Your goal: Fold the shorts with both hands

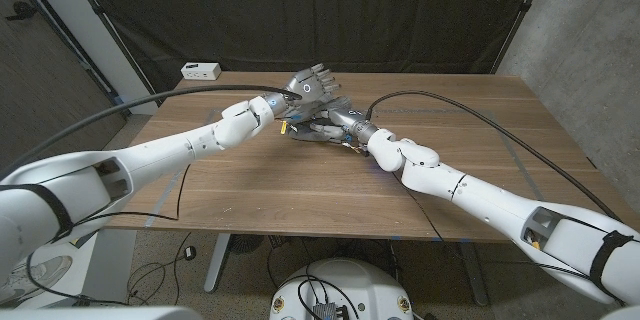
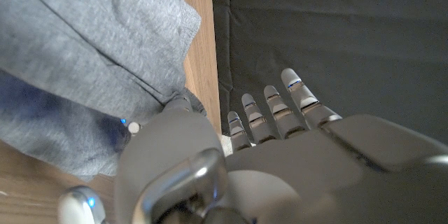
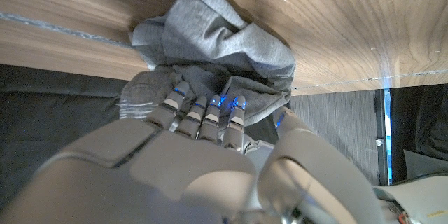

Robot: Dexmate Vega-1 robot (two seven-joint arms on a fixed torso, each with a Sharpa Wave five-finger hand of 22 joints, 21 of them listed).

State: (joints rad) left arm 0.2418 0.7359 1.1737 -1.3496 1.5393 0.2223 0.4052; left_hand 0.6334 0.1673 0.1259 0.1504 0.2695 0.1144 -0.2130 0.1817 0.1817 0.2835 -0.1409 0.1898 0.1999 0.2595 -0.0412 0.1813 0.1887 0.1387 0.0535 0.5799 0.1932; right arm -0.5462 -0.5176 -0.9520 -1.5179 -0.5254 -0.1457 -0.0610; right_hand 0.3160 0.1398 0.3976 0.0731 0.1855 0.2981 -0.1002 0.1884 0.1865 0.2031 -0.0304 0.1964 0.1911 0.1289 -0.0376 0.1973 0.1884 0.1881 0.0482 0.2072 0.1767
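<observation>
The grey shorts (image 3: 210, 42) lie crumpled in a small heap on the wooden table (image 1: 300, 190), near its far middle. In the head view the shorts (image 1: 305, 130) are mostly hidden under the two hands. My right hand (image 1: 328, 126) reaches in from the right; its fingers (image 3: 203, 112) curl into the bunched cloth and the thumb presses from the other side. My left hand (image 1: 312, 85) is raised just above the heap, fingers (image 2: 280, 108) straight and apart toward the black curtain. The shorts (image 2: 84, 49) lie beside its thumb, touching it.
A white box (image 1: 200, 69) sits at the table's far left corner. Black cables (image 1: 470, 115) run over the table along both arms. A black curtain (image 1: 330, 10) hangs close behind the far edge. Bare wood spreads in front of the hands.
</observation>
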